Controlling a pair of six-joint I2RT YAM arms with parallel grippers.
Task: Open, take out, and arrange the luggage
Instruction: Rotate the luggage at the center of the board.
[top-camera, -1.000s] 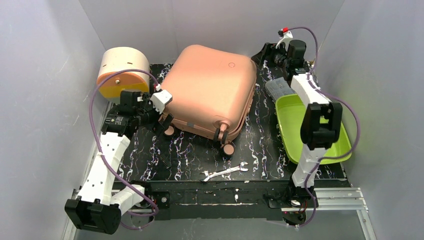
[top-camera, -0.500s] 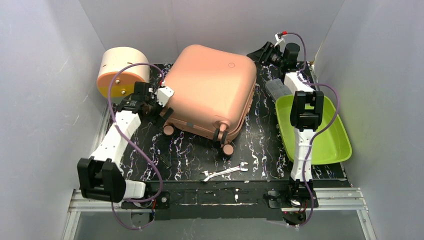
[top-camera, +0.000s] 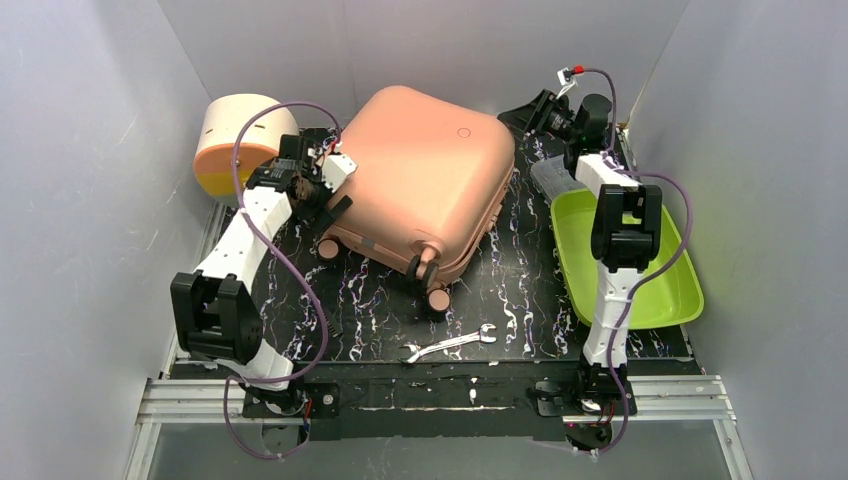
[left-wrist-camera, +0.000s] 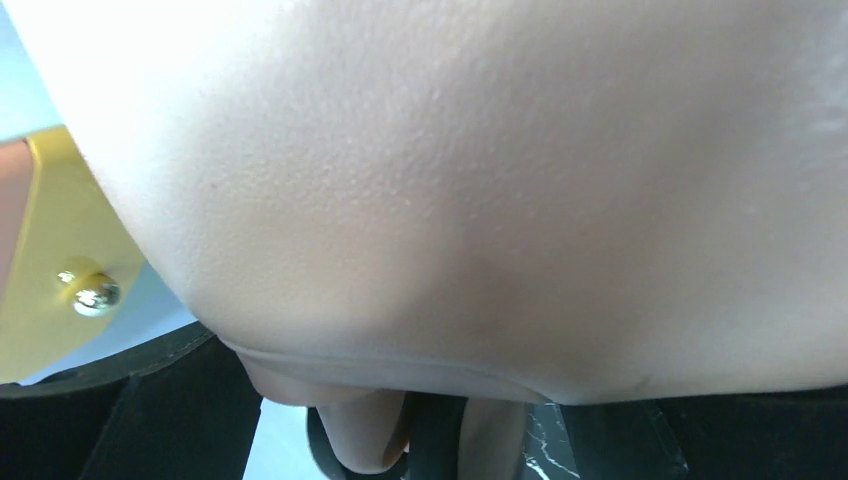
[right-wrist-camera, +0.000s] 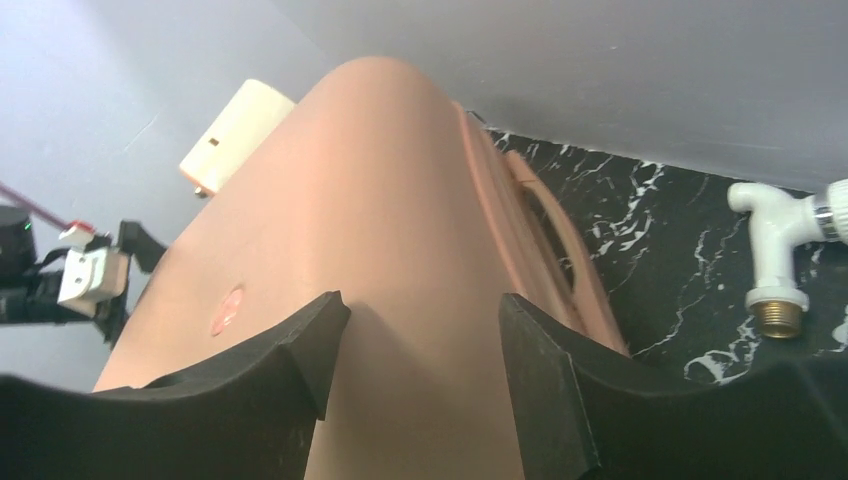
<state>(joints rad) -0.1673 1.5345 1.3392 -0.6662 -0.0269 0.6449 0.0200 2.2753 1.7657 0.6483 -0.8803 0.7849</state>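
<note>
The left end effector (top-camera: 330, 203) is spread wide against the luggage's (top-camera: 420, 185) left side, near its wheeled edge. In the left wrist view the pink shell fills nearly the whole frame, with the dark fingers (left-wrist-camera: 130, 425) only just showing at the bottom. It appears to clamp nothing.

The right end effector (right-wrist-camera: 420, 315) hovers at the luggage's far right corner. Its fingers are apart, and the shell and the side handle (right-wrist-camera: 545, 235) show past them. Whether the fingers touch the shell I cannot tell.

The luggage lies flat on the desk (top-camera: 380, 305), its lid facing up and its wheels toward the arms. The two halves are shut together, and no lining or contents are in sight.

Left of the luggage sits a drum box (top-camera: 235, 140), to its right a green tray (top-camera: 665, 290), and in front of it a wrench (top-camera: 450, 343).

By my reading the task has barely begun. Both arms are at opposite sides of the case, which is already turning. Opening it, taking things out and arranging them are all left to do.
</note>
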